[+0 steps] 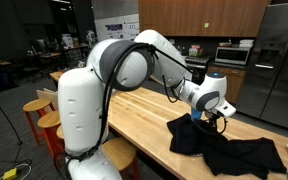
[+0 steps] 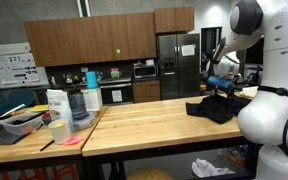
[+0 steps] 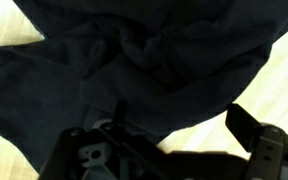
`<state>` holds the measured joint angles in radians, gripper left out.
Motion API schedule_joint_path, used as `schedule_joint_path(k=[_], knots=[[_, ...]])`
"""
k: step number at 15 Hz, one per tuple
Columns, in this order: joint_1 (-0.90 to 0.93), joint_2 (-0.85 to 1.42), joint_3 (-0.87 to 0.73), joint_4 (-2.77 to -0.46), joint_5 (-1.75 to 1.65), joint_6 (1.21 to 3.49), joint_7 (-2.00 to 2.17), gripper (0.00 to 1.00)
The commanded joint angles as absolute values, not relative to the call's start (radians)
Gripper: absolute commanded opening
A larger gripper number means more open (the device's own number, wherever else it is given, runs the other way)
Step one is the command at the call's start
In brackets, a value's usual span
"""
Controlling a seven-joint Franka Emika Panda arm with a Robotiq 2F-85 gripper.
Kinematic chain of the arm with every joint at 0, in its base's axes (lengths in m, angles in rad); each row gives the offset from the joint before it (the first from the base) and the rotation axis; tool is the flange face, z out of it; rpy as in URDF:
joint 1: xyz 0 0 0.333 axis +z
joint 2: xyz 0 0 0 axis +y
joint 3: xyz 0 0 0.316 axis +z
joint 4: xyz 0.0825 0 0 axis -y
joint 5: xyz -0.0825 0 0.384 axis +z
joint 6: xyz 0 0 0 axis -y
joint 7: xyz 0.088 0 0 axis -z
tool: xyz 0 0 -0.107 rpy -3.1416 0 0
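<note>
gripper (image 1: pixel 217 120): jaws spread wide, nothing held | dark cloth (image 1: pixel 232 150): left crumpled on table (image 1: pixel 134 115), just beneath | progress: cloth not yet grasped, judged early

Carries, on the pale wooden worktop (image 1: pixel 134 110), a crumpled black cloth (image 1: pixel 229 148) toward one end. Holds, on an adjoining worktop (image 2: pixel 14 150) in an exterior view, a cup (image 2: pixel 59 131) and a tray (image 2: pixel 19 121).
</note>
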<state>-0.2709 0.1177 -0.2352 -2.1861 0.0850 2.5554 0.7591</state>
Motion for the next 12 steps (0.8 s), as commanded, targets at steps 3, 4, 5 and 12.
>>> schedule_joint_path(k=[3,4,5,12], knots=[[-0.248,0.147,-0.255,-2.156,0.093,2.562,0.762,1.0],[-0.246,0.145,-0.251,-2.157,0.1,2.552,0.751,1.0],[-0.244,0.139,-0.248,-2.162,0.107,2.544,0.74,1.0],[-0.206,0.092,-0.231,-2.165,0.148,2.463,0.741,1.0]])
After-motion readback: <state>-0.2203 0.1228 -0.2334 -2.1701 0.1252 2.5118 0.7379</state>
